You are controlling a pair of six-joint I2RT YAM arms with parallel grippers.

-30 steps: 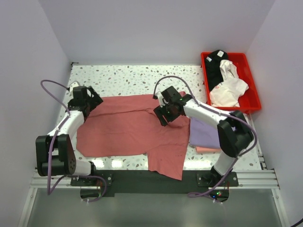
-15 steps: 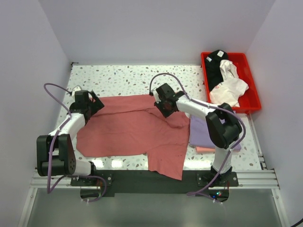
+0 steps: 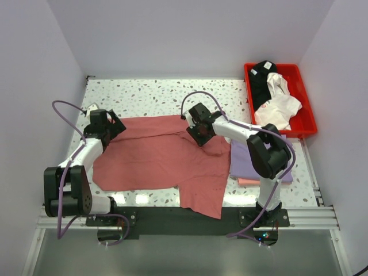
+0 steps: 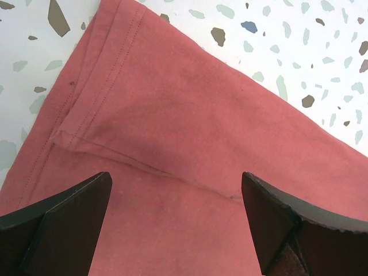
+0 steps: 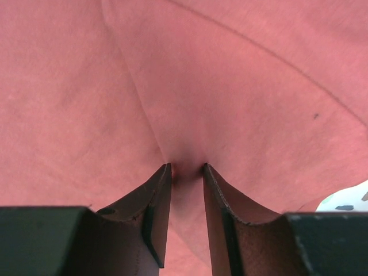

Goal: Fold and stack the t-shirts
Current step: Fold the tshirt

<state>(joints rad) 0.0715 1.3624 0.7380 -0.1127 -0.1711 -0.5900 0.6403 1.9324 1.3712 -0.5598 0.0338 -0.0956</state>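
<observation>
The dusty red t-shirt (image 3: pixel 155 158) lies spread flat across the table, one part hanging over the near edge. My left gripper (image 3: pixel 109 125) hovers wide open over the far left corner of its bottom hem, the fingertips (image 4: pixel 69 201) on either side of a seam, and nothing is held. My right gripper (image 3: pixel 198 130) presses down on the shirt's far right part. Its jaws (image 5: pixel 187 168) stand narrow, pinching a small ridge of red cloth (image 5: pixel 230 86). A folded lavender t-shirt (image 3: pixel 250 162) rests on a pale pink one (image 3: pixel 248 182) to the right.
A red plastic tray (image 3: pixel 308 100) at the far right holds a white shirt (image 3: pixel 277 108) and a black one (image 3: pixel 263 76). Speckled tabletop (image 3: pixel 155 95) shows beyond the red shirt. Walls close in the table on the left, right and far sides.
My right gripper came down onto the shirt's far right part, and its jaws narrowed onto the cloth. The left gripper shifted slightly over the hem corner, still open.
</observation>
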